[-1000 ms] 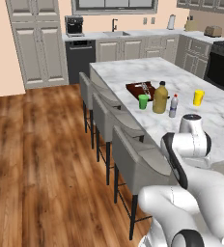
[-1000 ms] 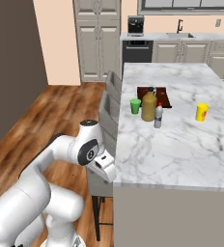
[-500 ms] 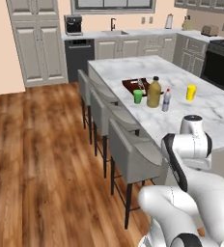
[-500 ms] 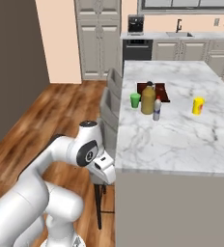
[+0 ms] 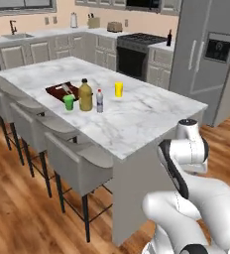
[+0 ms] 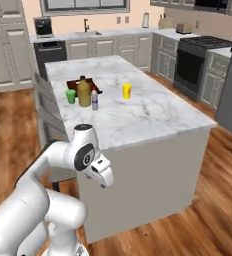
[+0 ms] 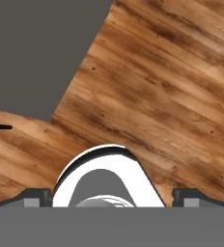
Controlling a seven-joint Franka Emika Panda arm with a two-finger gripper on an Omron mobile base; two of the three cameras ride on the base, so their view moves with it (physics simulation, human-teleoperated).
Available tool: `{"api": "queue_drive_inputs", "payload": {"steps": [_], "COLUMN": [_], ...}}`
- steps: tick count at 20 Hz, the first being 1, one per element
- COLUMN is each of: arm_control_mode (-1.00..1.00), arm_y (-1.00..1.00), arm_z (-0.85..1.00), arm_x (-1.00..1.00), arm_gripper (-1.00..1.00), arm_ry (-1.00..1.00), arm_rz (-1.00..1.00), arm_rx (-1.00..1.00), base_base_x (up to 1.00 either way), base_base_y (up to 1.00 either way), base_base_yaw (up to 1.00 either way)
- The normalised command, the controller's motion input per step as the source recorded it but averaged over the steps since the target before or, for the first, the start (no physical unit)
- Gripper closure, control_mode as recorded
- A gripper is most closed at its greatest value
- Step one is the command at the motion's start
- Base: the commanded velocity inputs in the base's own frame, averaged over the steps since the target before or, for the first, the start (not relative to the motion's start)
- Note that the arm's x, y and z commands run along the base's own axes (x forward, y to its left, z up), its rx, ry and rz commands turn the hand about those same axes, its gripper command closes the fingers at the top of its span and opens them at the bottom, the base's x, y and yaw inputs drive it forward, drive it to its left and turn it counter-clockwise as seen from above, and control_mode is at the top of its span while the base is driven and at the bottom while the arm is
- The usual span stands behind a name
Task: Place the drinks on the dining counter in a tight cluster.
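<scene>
On the dining counter (image 5: 137, 119) (image 6: 138, 115) the squat yellow juice bottle (image 5: 86, 95) (image 6: 84, 92) stands upright. The small pale bottle (image 5: 99, 101) (image 6: 94, 100) stands just to its right, a small gap apart. A dark wine bottle (image 5: 169, 37) stands far off on the short worktop between stove and fridge. My gripper (image 7: 112, 198) is open and holds nothing. It points down at the wood floor, with its fingertips (image 7: 34, 197) wide apart. In the right base view my hand (image 6: 101, 173) hangs low in front of the counter's near end, well away from the drinks.
A brown tray (image 5: 61, 90), a green cup (image 5: 68, 102) (image 6: 70, 96) and a yellow cup (image 5: 118, 89) (image 6: 127, 91) stand near the bottles. Grey stools (image 5: 72, 158) line the counter's left side. A stove (image 5: 137, 47) and a fridge (image 5: 211, 59) stand beyond.
The whole picture has shifted: the base has driven and turned toward the counter's end, bringing stove and fridge into view. The things on the counter have not moved. The gripper stays open.
</scene>
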Motion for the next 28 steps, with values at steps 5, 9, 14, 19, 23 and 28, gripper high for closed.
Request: {"api": "queue_drive_inputs", "payload": {"steps": [5,9,14,19,23,28], "arm_control_mode": [1.00,1.00,1.00,1.00,1.00,1.00], "arm_y": [0.00,0.00,0.00,0.00,0.00,0.00], "arm_z": [0.00,0.00,0.00,0.00,0.00,0.00], "arm_x": [0.00,0.00,0.00,0.00,0.00,0.00], "arm_gripper": [-1.00,-1.00,-1.00,-1.00,-1.00,-1.00], "arm_ry": [0.00,0.00,0.00,0.00,0.00,0.00], "arm_rz": [0.00,0.00,0.00,0.00,0.00,0.00], "arm_rx": [0.00,0.00,0.00,0.00,0.00,0.00], "base_base_x": [0.04,0.49,0.67,0.69,0.71,0.72], "base_base_y": [-0.02,-0.20,-0.38,-0.45,-0.44,-0.44], "base_base_yaw": [-0.91,-0.25,0.06,0.14,0.14,0.14]}}
